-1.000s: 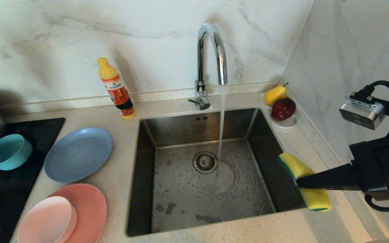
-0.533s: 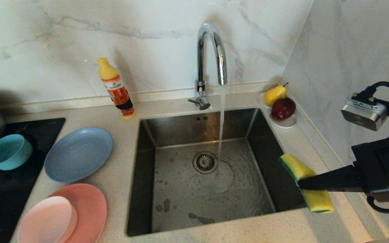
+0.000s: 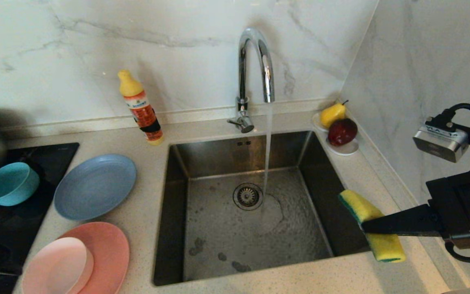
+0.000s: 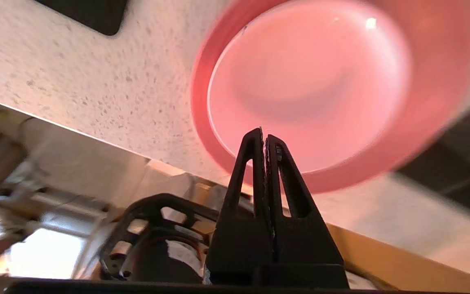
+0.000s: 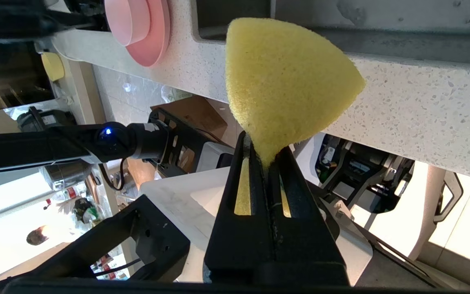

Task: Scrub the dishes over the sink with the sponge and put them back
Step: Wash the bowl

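The sponge (image 3: 371, 226) is clamped at its middle by the right gripper (image 3: 364, 227), over the sink's (image 3: 169, 212) front right corner. The left gripper (image 4: 263, 134), its fingers pressed together on nothing, is seen before the pink bowl (image 3: 57, 265) at the counter's (image 3: 145, 220) front left edge.
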Tool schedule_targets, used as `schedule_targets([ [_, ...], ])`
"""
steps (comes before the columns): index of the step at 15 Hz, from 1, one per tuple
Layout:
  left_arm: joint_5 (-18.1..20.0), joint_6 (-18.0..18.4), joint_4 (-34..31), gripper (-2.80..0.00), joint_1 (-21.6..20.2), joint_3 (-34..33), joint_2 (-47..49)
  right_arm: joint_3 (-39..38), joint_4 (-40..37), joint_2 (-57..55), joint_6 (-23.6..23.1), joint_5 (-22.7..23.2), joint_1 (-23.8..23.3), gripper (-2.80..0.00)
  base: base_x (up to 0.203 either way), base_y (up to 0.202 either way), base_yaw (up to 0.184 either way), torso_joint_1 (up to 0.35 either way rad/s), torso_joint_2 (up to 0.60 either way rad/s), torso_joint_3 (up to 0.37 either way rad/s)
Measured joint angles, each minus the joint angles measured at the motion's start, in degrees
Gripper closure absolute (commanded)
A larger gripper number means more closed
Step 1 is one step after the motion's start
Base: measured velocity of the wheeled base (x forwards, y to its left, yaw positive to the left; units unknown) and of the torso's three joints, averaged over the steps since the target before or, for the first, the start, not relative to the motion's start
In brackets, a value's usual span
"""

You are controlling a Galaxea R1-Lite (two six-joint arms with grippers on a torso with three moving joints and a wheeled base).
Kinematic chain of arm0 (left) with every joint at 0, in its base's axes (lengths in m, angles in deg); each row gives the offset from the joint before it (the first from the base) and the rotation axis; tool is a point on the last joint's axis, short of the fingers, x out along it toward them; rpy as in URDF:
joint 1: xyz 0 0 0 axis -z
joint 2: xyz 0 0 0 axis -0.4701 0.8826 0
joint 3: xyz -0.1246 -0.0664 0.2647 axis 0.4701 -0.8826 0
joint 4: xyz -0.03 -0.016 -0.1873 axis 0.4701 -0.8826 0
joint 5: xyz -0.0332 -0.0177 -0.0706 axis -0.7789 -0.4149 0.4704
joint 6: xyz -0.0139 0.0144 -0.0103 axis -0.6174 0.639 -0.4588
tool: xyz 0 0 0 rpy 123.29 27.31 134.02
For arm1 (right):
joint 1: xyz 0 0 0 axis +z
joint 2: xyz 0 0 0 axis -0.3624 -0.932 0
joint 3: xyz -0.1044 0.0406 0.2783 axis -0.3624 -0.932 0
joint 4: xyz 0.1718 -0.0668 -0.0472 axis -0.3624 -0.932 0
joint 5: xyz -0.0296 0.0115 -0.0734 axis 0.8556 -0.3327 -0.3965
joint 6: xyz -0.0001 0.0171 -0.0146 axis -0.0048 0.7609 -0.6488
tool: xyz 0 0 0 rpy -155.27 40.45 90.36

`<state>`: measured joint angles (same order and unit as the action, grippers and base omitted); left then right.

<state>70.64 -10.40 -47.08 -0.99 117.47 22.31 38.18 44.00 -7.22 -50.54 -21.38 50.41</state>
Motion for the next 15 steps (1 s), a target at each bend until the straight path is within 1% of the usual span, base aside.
schedule_targets([
  [2,-1.7,-0.6,5.5,-2.80,1.2,-3.7,0.1,-0.3,0.0,-0.1,0.0,0.0,0.0,0.00,0.000,0.000,0.000,0.000,0.00,0.000],
  [6,-1.6,-2.5,7.2,-2.80,1.5,-4.5,1.7,-0.8,0.0,-0.3,-0.1,0.0,0.0,0.00,0.000,0.000,0.000,0.000,0.00,0.000],
  [11,-1.1,-2.9,10.0,-2.80,1.6,-5.9,4.2,-1.0,0.1,-0.5,-0.1,0.0,0.0,0.00,0.000,0.000,0.000,0.000,0.00,0.000],
  [13,-1.0,-2.9,12.1,-2.80,1.6,-7.0,4.7,-0.9,0.1,-0.5,0.0,0.0,0.0,0.00,0.000,0.000,0.000,0.000,0.00,0.000],
  [15,-0.5,-3.4,15.5,-2.80,2.1,-8.9,4.9,-1.0,0.1,-0.5,0.0,0.1,0.0,0.00,0.000,0.000,0.000,0.000,0.00,0.000],
])
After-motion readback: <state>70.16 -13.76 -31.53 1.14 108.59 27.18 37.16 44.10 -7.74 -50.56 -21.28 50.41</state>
